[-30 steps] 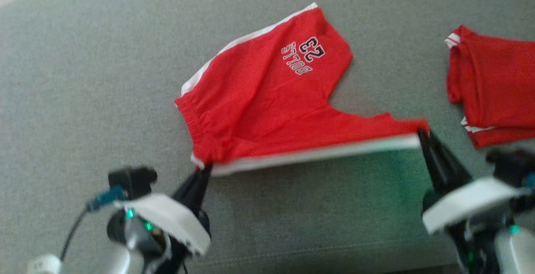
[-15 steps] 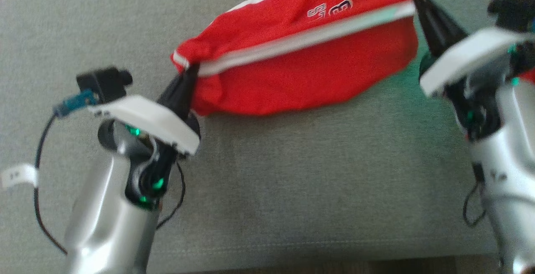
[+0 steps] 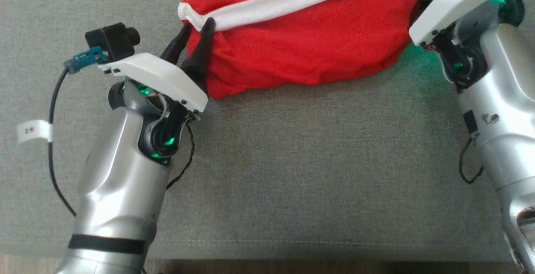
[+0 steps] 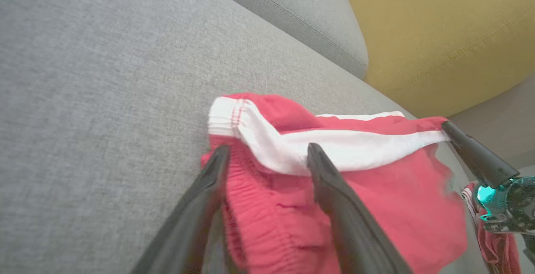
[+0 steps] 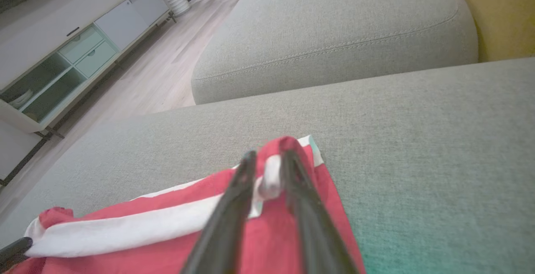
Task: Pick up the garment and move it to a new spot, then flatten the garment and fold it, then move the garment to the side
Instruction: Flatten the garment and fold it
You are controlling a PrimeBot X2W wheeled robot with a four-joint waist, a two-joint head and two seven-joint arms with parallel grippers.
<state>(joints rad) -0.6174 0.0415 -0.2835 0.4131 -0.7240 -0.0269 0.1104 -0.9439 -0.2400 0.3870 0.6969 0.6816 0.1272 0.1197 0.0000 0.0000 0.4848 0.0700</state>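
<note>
Head view: white cable tag (image 3: 34,131) begins "2".

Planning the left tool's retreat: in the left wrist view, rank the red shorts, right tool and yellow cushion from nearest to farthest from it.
1. red shorts, waistband between the fingers of the left tool.
2. right tool, at the shorts' far end, to the right.
3. yellow cushion, beyond, upper right.
</note>
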